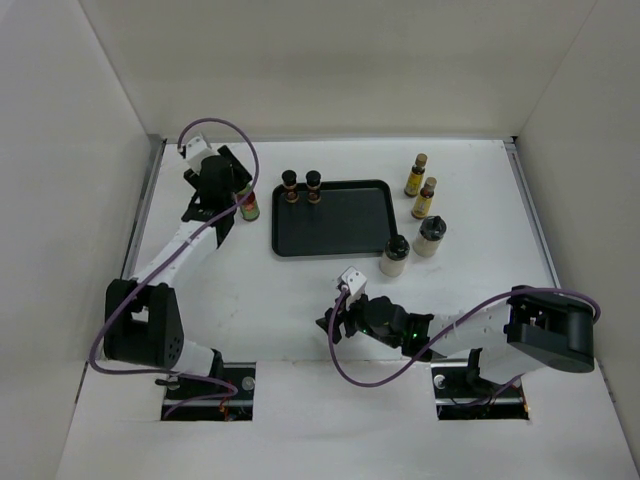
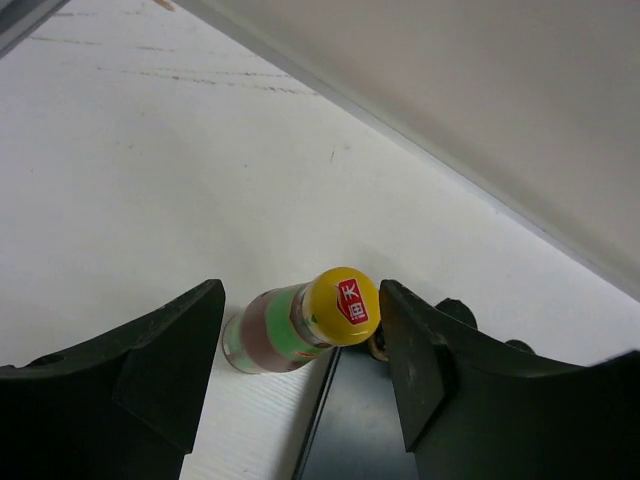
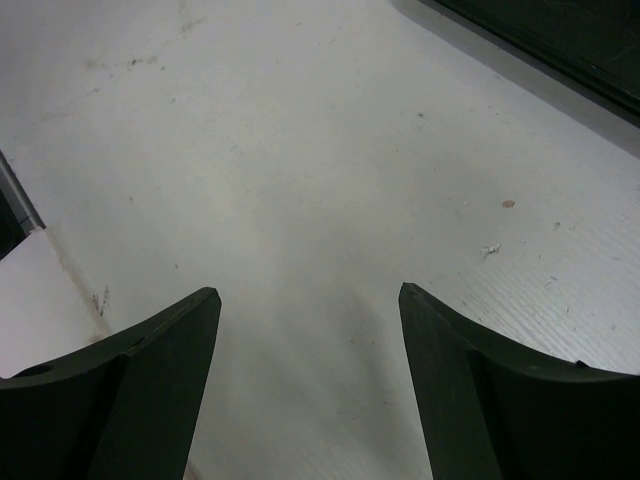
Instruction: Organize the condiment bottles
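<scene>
The red bottle (image 1: 249, 205) with green label and yellow cap (image 2: 341, 305) stands on the table just left of the black tray (image 1: 340, 228). My left gripper (image 2: 298, 300) is part open above and just short of it, the right finger close to the cap; it also shows in the top view (image 1: 238, 193). Two short dark brown bottles (image 1: 290, 186) (image 1: 313, 185) stand in the tray's far left corner. Two slim yellow-labelled bottles (image 1: 416, 175) (image 1: 425, 198) and two pale jars (image 1: 395, 255) (image 1: 431, 237) stand right of the tray. My right gripper (image 1: 331, 322) (image 3: 308, 295) is open and empty over bare table.
The tray's left edge (image 2: 322, 420) runs right beside the red bottle. White walls enclose the table on the left, back and right; the back wall (image 2: 450, 90) is close behind the red bottle. A tray corner (image 3: 560, 30) lies ahead of my right gripper.
</scene>
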`<state>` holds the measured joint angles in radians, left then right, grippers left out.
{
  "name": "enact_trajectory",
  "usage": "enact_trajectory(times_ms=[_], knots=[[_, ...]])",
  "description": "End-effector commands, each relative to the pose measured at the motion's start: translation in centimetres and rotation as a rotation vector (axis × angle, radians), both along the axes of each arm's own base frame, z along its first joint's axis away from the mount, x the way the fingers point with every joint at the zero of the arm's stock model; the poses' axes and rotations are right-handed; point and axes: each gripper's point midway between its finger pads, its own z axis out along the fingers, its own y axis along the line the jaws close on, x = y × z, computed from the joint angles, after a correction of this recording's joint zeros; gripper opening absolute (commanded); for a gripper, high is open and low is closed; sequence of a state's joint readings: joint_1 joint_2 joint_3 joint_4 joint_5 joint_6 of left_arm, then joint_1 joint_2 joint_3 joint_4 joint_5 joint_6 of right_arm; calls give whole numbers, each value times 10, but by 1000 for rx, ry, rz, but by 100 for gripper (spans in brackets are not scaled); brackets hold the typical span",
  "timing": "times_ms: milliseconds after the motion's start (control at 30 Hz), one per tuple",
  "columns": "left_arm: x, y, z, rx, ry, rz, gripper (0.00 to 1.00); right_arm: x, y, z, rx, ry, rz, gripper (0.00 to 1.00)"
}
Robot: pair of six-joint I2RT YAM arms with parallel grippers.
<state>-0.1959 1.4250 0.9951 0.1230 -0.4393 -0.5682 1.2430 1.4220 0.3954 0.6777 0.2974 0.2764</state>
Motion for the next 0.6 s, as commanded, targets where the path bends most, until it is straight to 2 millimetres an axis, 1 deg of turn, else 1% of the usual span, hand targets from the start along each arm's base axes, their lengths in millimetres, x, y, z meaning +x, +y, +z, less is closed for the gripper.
enact_trajectory(times_ms=[0, 100, 200, 367, 567], knots=[[13, -6, 3, 16, -2, -47, 62, 5, 10, 17, 70, -20, 4, 79], [25, -8, -2, 24, 14, -56, 62, 5, 10, 17, 69, -20, 6, 79], [31, -13, -3, 36, 24, -73, 62, 5, 11, 15, 64, -17, 5, 79], [40, -15, -8, 50, 44, -80, 61, 5, 12, 15, 62, -15, 10, 79], [30, -19, -12, 67, 40, -63, 61, 4, 13, 15, 66, -13, 18, 79]])
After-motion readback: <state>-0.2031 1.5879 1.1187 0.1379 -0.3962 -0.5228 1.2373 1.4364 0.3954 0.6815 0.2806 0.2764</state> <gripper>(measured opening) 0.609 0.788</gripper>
